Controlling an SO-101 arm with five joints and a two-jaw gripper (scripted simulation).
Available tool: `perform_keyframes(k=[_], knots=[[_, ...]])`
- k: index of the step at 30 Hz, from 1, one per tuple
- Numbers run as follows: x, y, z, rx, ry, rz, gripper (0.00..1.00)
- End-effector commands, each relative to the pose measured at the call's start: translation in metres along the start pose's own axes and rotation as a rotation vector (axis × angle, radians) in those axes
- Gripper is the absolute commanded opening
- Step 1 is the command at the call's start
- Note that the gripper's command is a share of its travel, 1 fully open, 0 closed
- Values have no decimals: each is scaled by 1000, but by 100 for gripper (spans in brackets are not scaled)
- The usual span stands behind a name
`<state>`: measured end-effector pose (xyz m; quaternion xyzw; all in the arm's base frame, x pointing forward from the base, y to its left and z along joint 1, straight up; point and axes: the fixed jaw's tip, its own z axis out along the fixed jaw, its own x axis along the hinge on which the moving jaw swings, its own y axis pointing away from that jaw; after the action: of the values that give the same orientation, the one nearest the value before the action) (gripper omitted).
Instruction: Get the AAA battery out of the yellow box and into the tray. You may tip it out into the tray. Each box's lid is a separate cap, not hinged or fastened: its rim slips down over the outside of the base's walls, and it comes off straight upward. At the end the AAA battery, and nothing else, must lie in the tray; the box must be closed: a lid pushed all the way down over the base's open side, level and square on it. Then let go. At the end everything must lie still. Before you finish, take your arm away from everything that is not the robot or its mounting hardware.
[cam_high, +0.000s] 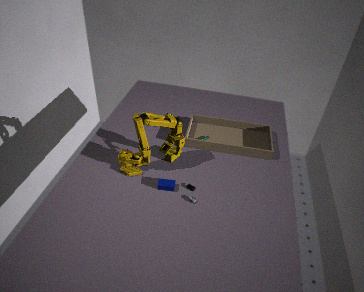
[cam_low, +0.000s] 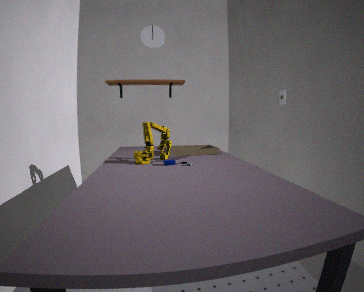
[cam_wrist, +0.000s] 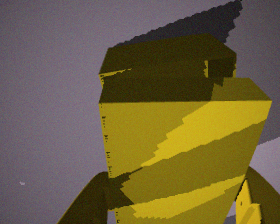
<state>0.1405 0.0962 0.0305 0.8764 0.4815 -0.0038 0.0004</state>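
Observation:
A yellow box part (cam_wrist: 175, 150) fills the middle of the wrist view. My gripper (cam_high: 172, 153) (cam_low: 165, 152) is shut on it, near the table beside the tray's left end. A darker yellow piece (cam_wrist: 160, 90), in shadow, shows just past the held part's far edge, with a dark notch at its right. Whether they are fitted together cannot be told; my fingertips are mostly hidden behind the held part. The wooden tray (cam_high: 230, 150) (cam_low: 192, 151) has a small teal-green piece (cam_high: 205, 138) in its left part; it looks like the AAA battery.
A blue box (cam_high: 166, 185) (cam_low: 170, 162) stands in front of the arm. A small black thing (cam_high: 190, 187) and a small silvery thing (cam_high: 193, 200) lie to its right. The tray's raised walls are close to the gripper's right in the top view.

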Motion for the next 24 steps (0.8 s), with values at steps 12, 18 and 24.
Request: perform_keyframes(k=[12,18,24], knots=[[2,0,3,-2,7,-15,21],[2,0,3,-2,7,-15,22],[2,0,3,-2,7,-15,24]])
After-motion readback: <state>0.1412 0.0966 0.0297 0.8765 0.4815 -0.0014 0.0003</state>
